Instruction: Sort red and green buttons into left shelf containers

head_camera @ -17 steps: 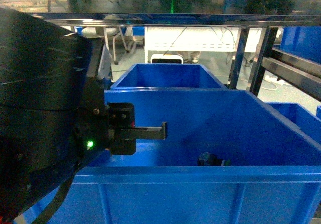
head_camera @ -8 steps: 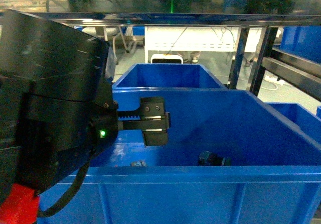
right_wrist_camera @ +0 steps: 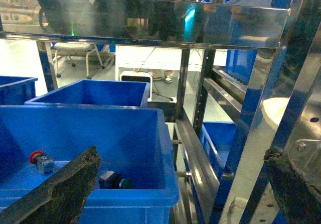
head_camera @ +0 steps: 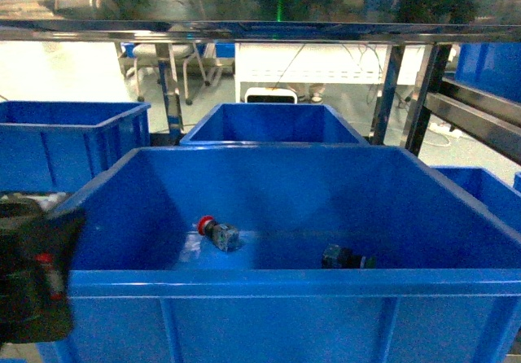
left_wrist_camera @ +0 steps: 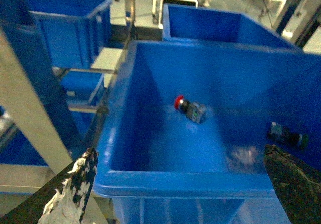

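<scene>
Red button (head_camera: 216,233) and green button (head_camera: 345,258) lie on our near blue bin (head_camera: 269,283) floor; small, rigid, likely light, so we'd pinch their bodies. Both grippers spread wide, empty.

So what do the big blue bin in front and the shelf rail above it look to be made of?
The blue bin looks like moulded plastic: uniform saturated colour, thick rolled rim, soft semi-gloss sheen. The shelf rail looks like bare metal, probably stainless steel or polished aluminium: silvery and mirror-like, reflecting the room. The alloy cannot be told from the look alone.
</scene>
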Motion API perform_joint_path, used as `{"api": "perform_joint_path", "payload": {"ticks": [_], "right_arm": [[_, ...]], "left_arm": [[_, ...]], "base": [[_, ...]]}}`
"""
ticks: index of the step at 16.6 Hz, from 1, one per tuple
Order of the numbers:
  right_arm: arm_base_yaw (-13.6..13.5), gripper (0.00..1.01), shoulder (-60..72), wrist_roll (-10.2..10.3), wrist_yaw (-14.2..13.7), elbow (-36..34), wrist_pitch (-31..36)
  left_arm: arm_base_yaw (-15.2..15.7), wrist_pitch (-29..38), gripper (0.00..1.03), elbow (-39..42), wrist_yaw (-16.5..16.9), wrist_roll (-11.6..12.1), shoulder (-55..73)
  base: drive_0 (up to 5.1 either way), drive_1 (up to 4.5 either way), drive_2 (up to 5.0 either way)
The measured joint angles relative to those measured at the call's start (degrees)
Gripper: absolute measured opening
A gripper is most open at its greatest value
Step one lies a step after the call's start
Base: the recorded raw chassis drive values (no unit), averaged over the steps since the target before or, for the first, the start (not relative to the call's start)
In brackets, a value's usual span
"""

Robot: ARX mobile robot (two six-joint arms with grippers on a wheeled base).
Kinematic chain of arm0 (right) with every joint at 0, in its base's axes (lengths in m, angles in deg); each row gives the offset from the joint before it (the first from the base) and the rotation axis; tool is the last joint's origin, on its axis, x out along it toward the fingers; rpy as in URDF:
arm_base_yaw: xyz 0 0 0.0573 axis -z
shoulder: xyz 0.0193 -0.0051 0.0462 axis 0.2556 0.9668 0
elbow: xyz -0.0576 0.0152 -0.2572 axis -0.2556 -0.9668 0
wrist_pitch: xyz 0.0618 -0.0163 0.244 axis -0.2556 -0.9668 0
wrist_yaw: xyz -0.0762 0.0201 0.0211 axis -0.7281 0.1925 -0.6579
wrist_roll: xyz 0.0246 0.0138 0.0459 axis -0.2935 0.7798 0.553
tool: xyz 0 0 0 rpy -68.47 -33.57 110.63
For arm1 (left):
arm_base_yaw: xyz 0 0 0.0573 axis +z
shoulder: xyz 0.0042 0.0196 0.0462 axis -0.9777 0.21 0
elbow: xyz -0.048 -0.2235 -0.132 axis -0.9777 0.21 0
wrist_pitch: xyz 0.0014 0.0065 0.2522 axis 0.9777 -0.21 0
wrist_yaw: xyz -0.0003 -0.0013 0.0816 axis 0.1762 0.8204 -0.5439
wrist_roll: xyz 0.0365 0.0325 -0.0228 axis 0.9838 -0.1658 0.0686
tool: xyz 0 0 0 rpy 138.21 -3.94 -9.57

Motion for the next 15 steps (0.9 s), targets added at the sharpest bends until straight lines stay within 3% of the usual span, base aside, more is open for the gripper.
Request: {"api": "perform_joint_path", "payload": {"ticks": [1, 2, 3, 4, 5, 6, 8, 10, 11, 12, 13, 14, 15], "right_arm": [[0.0, 0.98, 0.0, 0.0, 0.0, 0.0, 0.0], [0.0, 0.97, 0.0, 0.0, 0.1, 0.0, -0.1], [1.4, 0.87, -1.5, 0.1, 2.2, 0.0, -2.6], [3.9, 0.76, -3.8, 0.1, 4.4, 0.0, -5.2], [4.9, 0.64, -11.1, 0.1, 4.5, 0.0, -13.8], [6.7, 0.53, -15.4, 0.1, 7.5, 0.0, -15.3], [12.2, 0.27, -16.9, 0.1, 12.0, 0.0, -18.0], [15.4, 0.03, -17.7, 0.1, 15.6, 0.0, -18.3], [17.8, 0.02, -18.1, 0.2, 18.9, 0.0, -19.2], [23.8, 0.02, -18.4, 0.2, 23.7, 0.0, -19.4], [25.4, 0.02, -18.4, 0.2, 23.9, 0.0, -19.3], [25.0, 0.02, -18.4, 0.2, 25.1, 0.0, -19.4], [24.8, 0.02, -18.4, 0.3, 25.0, 0.0, -19.4]], "left_arm": [[0.6, -4.0, 0.98, 0.8, -1.7, 0.2, -8.9], [0.8, -3.7, 0.98, 0.8, -2.2, 0.2, -13.7], [1.4, 3.5, 0.94, 2.0, -0.8, 2.5, -14.7], [3.5, 9.9, 0.83, 4.7, 3.0, 6.8, -15.5], [6.3, 10.1, 0.70, 7.7, 5.5, 11.0, -17.5], [8.8, 8.2, 0.58, 8.9, 7.9, 13.2, -20.4], [12.6, 5.4, 0.34, 9.2, 11.9, 14.8, -26.2], [15.9, 1.6, 0.10, 10.4, 15.1, 15.3, -30.1], [17.2, 3.3, 0.02, 11.7, 16.5, 15.2, -31.4], [18.3, 2.1, 0.02, 12.0, 17.6, 15.3, -32.3], [19.2, 0.3, 0.02, 12.0, 18.5, 15.4, -34.0], [20.5, -1.4, 0.02, 12.0, 20.3, 15.4, -36.1], [27.2, -4.9, 0.02, 12.0, 25.0, 15.4, -39.7]], "base": [[0.0, 0.00, 0.0], [0.0, 0.00, 0.0], [0.0, 0.00, 0.0], [0.0, 0.00, 0.0], [0.0, 0.00, 0.0], [0.0, 0.00, 0.0], [0.0, 0.00, 0.0], [0.0, 0.00, 0.0], [0.0, 0.00, 0.0], [0.0, 0.00, 0.0], [0.0, 0.00, 0.0], [0.0, 0.00, 0.0], [0.0, 0.00, 0.0]]}}
